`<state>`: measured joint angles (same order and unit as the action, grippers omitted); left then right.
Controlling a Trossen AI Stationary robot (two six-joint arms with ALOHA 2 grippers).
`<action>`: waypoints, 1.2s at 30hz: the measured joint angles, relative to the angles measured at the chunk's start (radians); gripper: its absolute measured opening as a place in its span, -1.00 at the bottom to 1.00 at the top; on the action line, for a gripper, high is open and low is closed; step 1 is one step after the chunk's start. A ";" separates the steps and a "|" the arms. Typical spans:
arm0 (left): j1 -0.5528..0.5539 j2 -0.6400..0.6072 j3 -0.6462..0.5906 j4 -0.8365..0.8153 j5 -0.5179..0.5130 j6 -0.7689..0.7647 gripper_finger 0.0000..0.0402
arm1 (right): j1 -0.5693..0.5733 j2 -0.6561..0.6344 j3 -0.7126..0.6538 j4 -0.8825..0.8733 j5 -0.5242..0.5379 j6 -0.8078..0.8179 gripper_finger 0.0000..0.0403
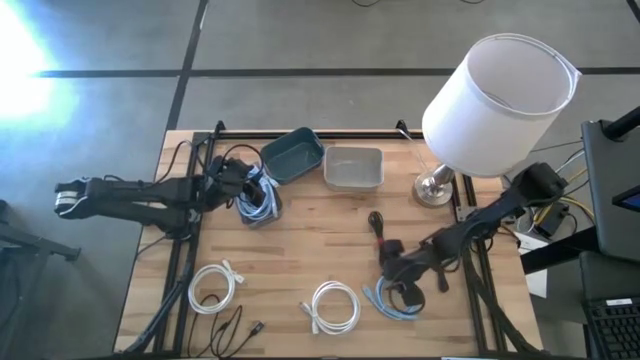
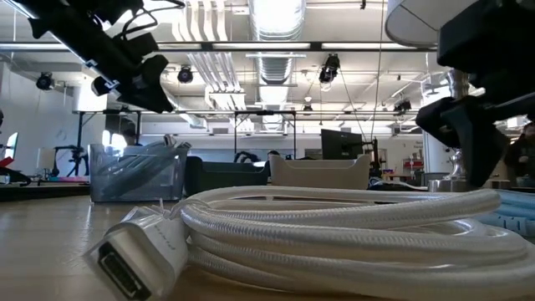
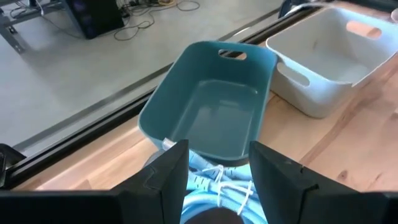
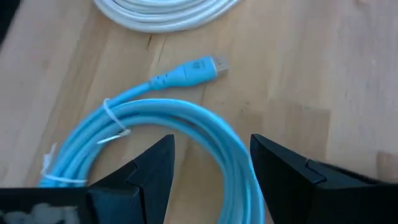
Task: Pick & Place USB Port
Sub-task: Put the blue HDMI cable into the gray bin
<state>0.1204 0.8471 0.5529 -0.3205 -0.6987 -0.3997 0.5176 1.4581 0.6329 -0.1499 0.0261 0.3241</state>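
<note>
A light-blue USB cable coil (image 1: 393, 302) lies flat on the wooden table near its right front. Its plug (image 4: 199, 68) points away from the coil. My right gripper (image 1: 395, 272) hangs open over it, and in the right wrist view (image 4: 211, 146) its fingers stand on either side of the coil's (image 4: 180, 115) loop without plainly touching it. My left gripper (image 1: 243, 185) is open, raised above a clear container (image 2: 138, 171) of blue cables (image 3: 217, 183). These cables show between its fingers (image 3: 217, 152).
A teal bin (image 1: 293, 155) and a grey bin (image 1: 353, 168) stand side by side at the far edge, with a white-shaded lamp (image 1: 495, 95) to their right. Two white cable coils (image 1: 215, 287) (image 1: 335, 305) and black cables (image 1: 377, 225) (image 1: 235, 325) lie on the near half.
</note>
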 joint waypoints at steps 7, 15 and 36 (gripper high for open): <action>0.000 0.000 0.000 0.007 0.000 0.008 -0.14 | -0.001 0.084 0.036 -0.015 -0.001 -0.078 0.02; 0.000 0.000 0.000 0.007 0.006 0.008 -0.14 | -0.001 0.175 0.049 -0.035 0.001 -0.142 0.01; 0.000 0.000 -0.002 0.015 0.047 0.005 -0.14 | -0.021 0.064 0.063 -0.060 -0.002 -0.171 -0.91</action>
<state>0.1200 0.8471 0.5514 -0.3054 -0.6521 -0.3946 0.4964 1.5223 0.6960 -0.2102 0.0237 0.1530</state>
